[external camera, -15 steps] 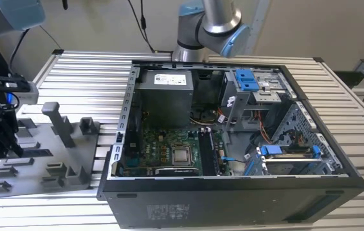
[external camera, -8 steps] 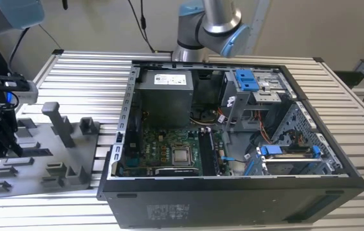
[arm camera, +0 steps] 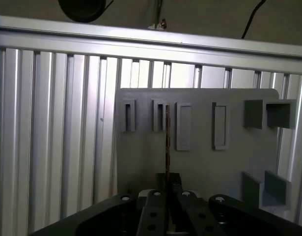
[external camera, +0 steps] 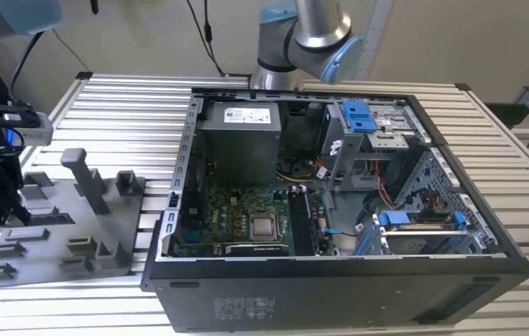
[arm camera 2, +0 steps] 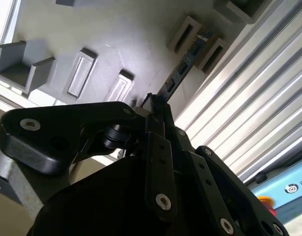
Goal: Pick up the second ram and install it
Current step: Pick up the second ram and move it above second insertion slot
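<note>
We are gripping the ram (arm camera 2: 182,69) in our closed hand (arm camera 2: 154,102), its far end in the air above the tray (arm camera 2: 116,29). Carrying over and installing in the case (external camera: 245,210) are left, we judge.

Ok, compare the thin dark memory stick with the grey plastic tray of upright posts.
The thin dark memory stick is a narrow strip on edge; the grey plastic tray is a broad flat slab. The stick is dark, with chips; the tray is plain grey. The gripper clamps the stick, not the tray.
</note>
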